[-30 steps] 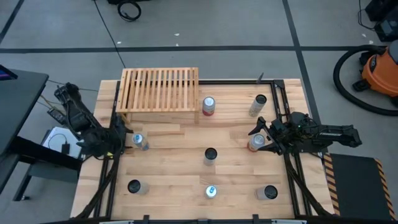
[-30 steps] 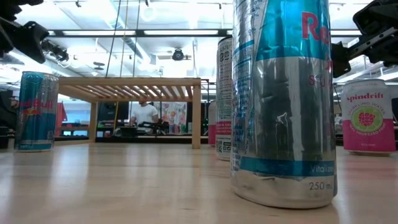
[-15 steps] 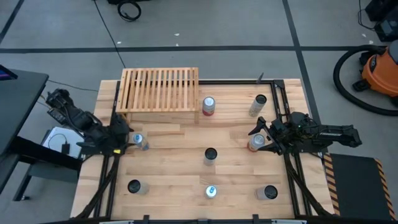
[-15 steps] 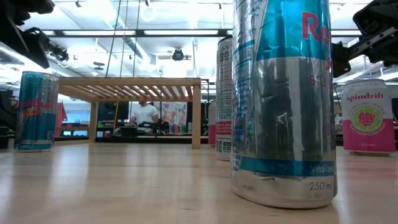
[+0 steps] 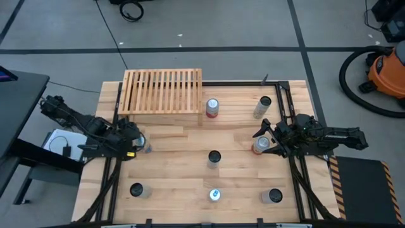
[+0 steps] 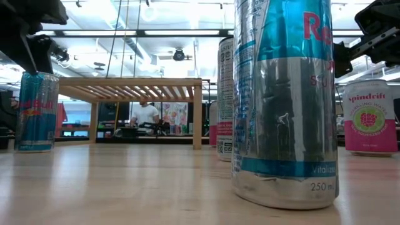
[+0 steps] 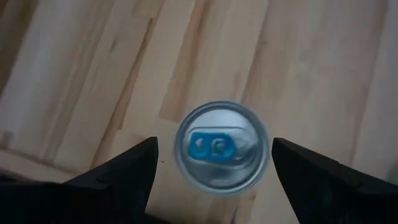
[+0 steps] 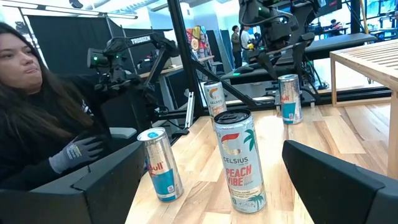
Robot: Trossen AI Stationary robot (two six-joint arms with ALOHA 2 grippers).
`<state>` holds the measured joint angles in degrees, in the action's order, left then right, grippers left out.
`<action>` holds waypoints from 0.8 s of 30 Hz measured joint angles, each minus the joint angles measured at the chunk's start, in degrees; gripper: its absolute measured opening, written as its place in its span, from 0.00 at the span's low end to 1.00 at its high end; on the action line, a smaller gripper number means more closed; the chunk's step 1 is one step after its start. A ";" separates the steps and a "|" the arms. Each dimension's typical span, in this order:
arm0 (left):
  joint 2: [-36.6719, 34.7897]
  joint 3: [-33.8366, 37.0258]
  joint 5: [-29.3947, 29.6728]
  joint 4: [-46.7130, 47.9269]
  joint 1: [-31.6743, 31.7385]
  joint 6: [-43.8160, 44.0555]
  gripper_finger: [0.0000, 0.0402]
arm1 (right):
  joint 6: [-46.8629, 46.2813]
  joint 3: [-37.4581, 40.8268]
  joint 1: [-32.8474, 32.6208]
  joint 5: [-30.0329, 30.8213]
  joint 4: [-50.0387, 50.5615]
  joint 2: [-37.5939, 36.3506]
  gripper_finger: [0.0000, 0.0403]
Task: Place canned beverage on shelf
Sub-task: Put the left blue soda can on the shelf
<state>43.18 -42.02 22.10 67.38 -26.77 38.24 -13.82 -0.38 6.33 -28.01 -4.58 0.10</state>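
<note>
From above, the shelf [image 5: 162, 92] stood at the far left of the surface [image 5: 190, 183]. The left tool [image 5: 140, 143] hid the blue can [image 6: 35, 111] under it. Only the left wrist view showed that can's top centred between spread fingers [image 7: 118, 177], untouched. The right tool [image 5: 261, 145] waited open beside a pink can [image 6: 369, 116].

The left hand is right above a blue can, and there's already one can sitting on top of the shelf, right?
Not quite. The left hand is above the blue can, but the shelf has no can on it. The high view shows its slats bare; the nearest can stands on the table beside it.
</note>
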 joint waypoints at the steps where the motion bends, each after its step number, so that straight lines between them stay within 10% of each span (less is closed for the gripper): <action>1: 0.42 0.00 -0.88 -0.89 0.53 -0.65 0.79 | 0.00 0.02 0.01 0.00 0.00 0.01 0.97; 24: 4.29 5.16 -8.96 -5.68 8.99 -5.81 0.79 | 0.01 0.01 0.00 0.00 0.00 0.02 0.97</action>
<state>47.46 -36.86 13.15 61.71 -17.78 32.43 -13.81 -0.37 6.33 -28.01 -4.58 0.12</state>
